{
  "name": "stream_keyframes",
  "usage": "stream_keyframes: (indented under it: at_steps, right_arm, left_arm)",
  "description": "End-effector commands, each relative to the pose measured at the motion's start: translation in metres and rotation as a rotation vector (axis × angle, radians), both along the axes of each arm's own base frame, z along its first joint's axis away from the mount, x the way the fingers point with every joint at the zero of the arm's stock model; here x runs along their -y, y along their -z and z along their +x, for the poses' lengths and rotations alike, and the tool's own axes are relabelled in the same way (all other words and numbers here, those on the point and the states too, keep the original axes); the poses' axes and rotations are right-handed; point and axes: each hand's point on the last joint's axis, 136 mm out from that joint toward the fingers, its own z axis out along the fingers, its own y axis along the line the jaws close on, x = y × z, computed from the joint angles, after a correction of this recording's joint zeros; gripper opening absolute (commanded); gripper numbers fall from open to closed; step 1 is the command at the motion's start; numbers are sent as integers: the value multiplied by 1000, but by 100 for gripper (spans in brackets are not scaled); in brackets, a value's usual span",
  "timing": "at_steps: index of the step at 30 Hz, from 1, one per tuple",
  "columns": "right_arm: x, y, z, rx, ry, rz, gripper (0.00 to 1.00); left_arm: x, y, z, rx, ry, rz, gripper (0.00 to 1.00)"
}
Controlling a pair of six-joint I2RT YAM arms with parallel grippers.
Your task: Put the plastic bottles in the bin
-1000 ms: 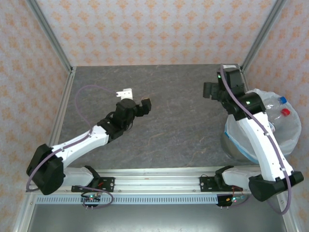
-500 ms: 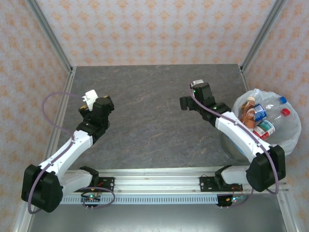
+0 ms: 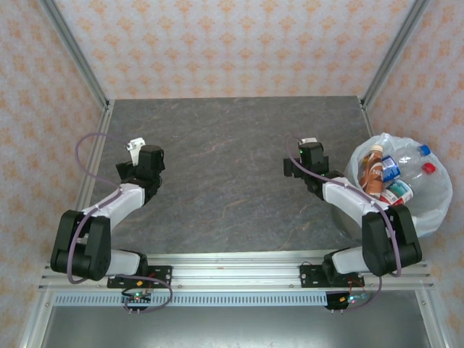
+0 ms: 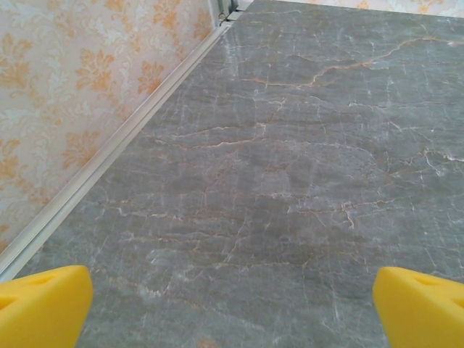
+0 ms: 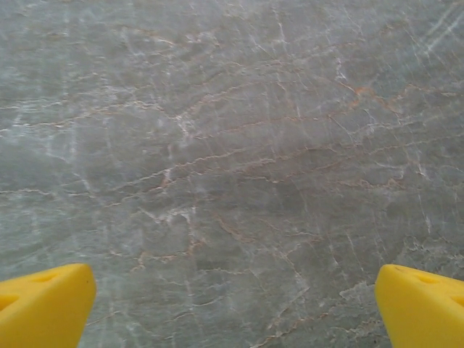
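Observation:
The bin stands at the table's right edge, lined with a translucent white bag. Several plastic bottles lie inside it: a brown one, one with a blue label, a clear one with a blue cap and one with a red-and-white label. My right gripper sits left of the bin, open over bare table. My left gripper rests at the left side, also open. In each wrist view the yellow fingertips stand wide apart with nothing between them.
A grey marble-patterned tabletop spreads between the arms. Metal frame posts and patterned walls close in the left, back and right. A wall rail runs along the table's left edge.
Both arms have folded back toward their bases. The right arm swung left off the bin, uncovering the bottles inside. The left gripper drew back to the left. Both stayed open.

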Motion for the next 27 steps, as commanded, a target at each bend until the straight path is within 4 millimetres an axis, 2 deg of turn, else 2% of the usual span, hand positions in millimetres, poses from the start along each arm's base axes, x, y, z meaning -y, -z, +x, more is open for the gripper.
stream_keyframes:
  at_steps: [1,6,9,12,17,21,27]
  right_arm:
    - [12,-4,8,59,26,-9,99]
    - [28,11,6,69,69,39,99]
    - [31,16,6,72,72,45,99]
    - [31,18,6,86,56,36,99]
    - [42,8,9,203,102,12,99]
    - [39,-5,11,323,72,20,99]
    - [40,-4,8,407,58,-1,99]
  left_arm:
    - [-1,14,9,18,52,12,100]
    - [9,6,16,122,158,30,100]
    - [22,21,24,140,273,-11,100]
    - [23,27,19,189,282,5,100]
    - [13,25,14,180,189,28,100]
    - [13,25,13,174,188,26,100]
    - [13,25,13,172,188,26,100]
